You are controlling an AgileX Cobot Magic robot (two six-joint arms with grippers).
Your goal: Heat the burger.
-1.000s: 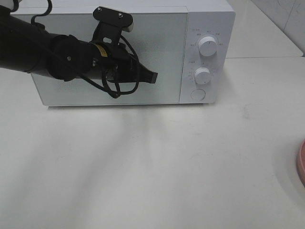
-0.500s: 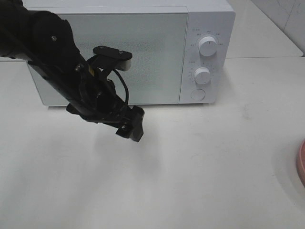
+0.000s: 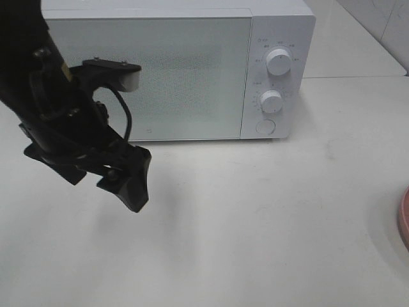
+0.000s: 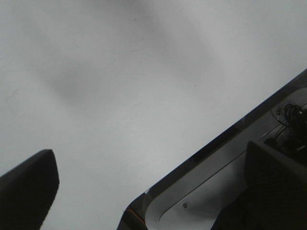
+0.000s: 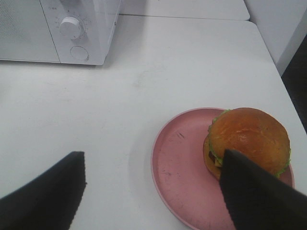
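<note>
Exterior high view, items by size.

1. Worktop (image 3: 268, 217): white, matte, carries everything listed. Bare under the left jaws.

2. Microwave (image 3: 192, 70): white, door closed, speckled door panel. Stands beyond the left jaws, at the back of the worktop. Control strip on its right end: two round dials (image 3: 278, 61), one above the other, and a round button (image 3: 264, 126) below them. Also seen in the right wrist view, well ahead of the right jaws and off to one side.

3. Left arm (image 3: 45, 109): black, cabled, wrist camera bracket on top. Left gripper (image 3: 131, 185) points down over the worktop in front of the microwave's door, near its left end. Jaws apart and empty; the left wrist view shows one dark finger (image 4: 26, 187) at each side with bare white surface between.

4. Pink plate (image 5: 182, 177): round, shallow rim. Lies just ahead of the right jaws; in the exterior high view only its edge (image 3: 404, 217) shows.

5. Right gripper (image 5: 153, 191): seen in the right wrist view only. Jaws wide apart, holding nothing; two black fingers (image 5: 45, 191), one overlapping the burger's near edge in the view; contact cannot be told.

6. Burger (image 5: 249, 136): glossy brown bun, green lettuce edge. Sits on the plate, toward its far side from the microwave, just ahead of one right finger.
</note>
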